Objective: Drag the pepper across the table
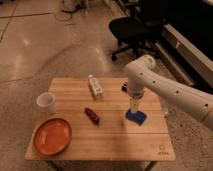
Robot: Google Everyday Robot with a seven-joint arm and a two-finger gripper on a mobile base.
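The pepper point(92, 115) is a small dark reddish-brown pod lying near the middle of the light wooden-slat table point(110, 137). My gripper point(133, 108) hangs from the white arm on the right, pointing down just above a blue sponge-like block point(136, 117). It is well to the right of the pepper and apart from it.
An orange plate point(52, 136) sits at the front left corner. A white cup point(46, 102) stands at the left edge. A small bottle point(95, 86) lies at the back middle. A dark object point(124, 88) shows behind the arm. A black office chair point(131, 30) stands beyond the table.
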